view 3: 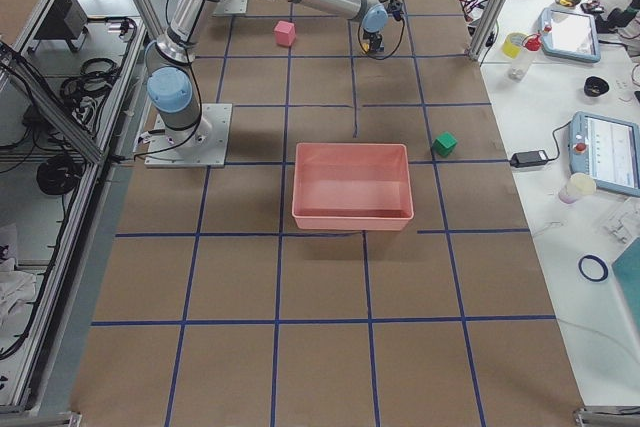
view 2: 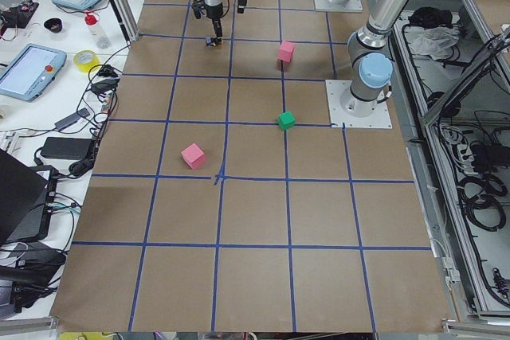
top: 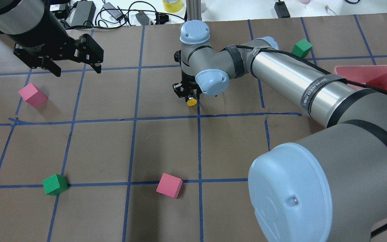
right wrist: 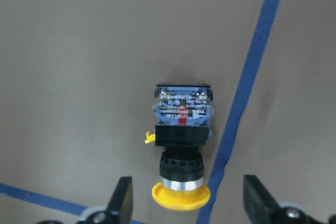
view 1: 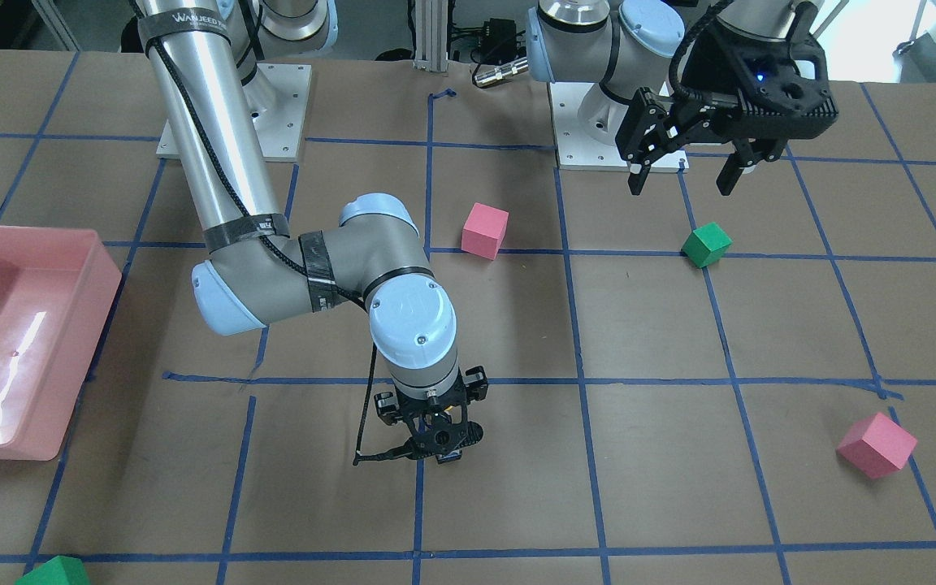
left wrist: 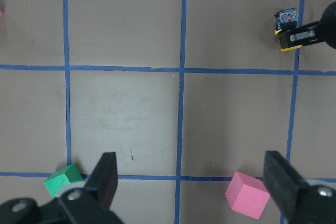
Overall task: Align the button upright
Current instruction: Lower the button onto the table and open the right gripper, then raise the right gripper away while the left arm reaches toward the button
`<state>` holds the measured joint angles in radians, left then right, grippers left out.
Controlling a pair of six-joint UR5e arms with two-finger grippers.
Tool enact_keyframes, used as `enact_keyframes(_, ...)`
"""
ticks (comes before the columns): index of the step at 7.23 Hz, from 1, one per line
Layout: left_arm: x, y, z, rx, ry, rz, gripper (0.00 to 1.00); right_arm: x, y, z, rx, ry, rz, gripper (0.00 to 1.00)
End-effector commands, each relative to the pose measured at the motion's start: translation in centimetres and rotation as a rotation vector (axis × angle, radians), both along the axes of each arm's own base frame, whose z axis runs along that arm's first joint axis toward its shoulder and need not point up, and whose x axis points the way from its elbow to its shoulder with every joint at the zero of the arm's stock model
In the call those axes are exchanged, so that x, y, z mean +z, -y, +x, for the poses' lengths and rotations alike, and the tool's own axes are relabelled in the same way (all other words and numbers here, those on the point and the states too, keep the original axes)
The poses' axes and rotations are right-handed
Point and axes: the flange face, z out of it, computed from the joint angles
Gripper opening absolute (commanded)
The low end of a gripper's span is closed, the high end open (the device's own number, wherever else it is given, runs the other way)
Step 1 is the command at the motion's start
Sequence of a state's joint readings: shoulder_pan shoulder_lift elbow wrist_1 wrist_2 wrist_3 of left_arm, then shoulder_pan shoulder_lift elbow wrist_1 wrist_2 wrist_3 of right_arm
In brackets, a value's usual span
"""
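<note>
Yellow-capped button (right wrist: 181,150): lying on its side on the brown paper table (right wrist: 79,51), just beside a blue tape line (right wrist: 247,93), long axis roughly along it, cap toward the robot | right arm: stretched far out, wrist pointing straight down, right gripper (right wrist: 188,182) spread, fingers either side of the button, not touching | left gripper (left wrist: 190,163): raised, fingers spread.

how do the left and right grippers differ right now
The left gripper hangs high above the table, while the right gripper is down close to it. The left gripper's fingers have nothing between them; the right gripper's fingers straddle the button, which lies on its side, without touching it. Both are open.
</note>
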<state>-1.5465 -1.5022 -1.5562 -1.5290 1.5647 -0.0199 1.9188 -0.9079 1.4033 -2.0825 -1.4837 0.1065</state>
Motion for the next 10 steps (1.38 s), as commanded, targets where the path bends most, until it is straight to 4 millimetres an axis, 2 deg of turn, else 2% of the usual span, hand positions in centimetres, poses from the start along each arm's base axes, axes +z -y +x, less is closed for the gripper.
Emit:
enact_keyframes(1,-1.2,0.6,-0.2,0.010,-0.008,-0.005,1.00,5.8,-1.0,-2.1,-0.025,-0.011,-0.008,1.00)
enact_keyframes(2,-2.5,1.0,-0.8,0.022,-0.011,-0.043,1.00,8.8,-0.8,-5.0,-0.062,-0.012,-0.002,1.00)
enact_keyframes(3,-5.2,0.9,-1.9,0.051,-0.016,-0.075,0.98,12.6,-0.7,-9.4,-0.111,-0.015,0.008,1.00)
enact_keyframes(4,-7.8,0.7,-4.2,0.022,-0.022,-0.163,0.97,16.3,-1.1,-12.8,-0.131,-0.010,-0.013,1.00)
enact_keyframes(5,-10.2,0.5,-6.2,0.034,-0.012,-0.219,0.97,18.6,-1.2,-15.9,-0.162,-0.011,-0.020,1.00)
enact_keyframes(7,-13.2,1.4,-10.2,0.028,0.010,-0.269,0.97,21.8,-2.6,-23.5,-0.229,-0.013,0.052,1.00)
enact_keyframes(8,-15.4,1.6,-12.1,0.028,0.020,-0.297,0.94,24.0,-4.2,-25.3,-0.188,-0.018,0.057,1.00)
enact_keyframes(9,-18.2,1.1,-13.8,0.020,0.026,-0.326,0.94,26.2,-6.1,-25.7,-0.179,-0.047,0.062,1.00)
enact_keyframes(10,-21.4,0.7,-15.2,0.001,0.028,-0.337,0.95,26.7,-6.5,-25.9,-0.166,-0.077,0.052,1.00)
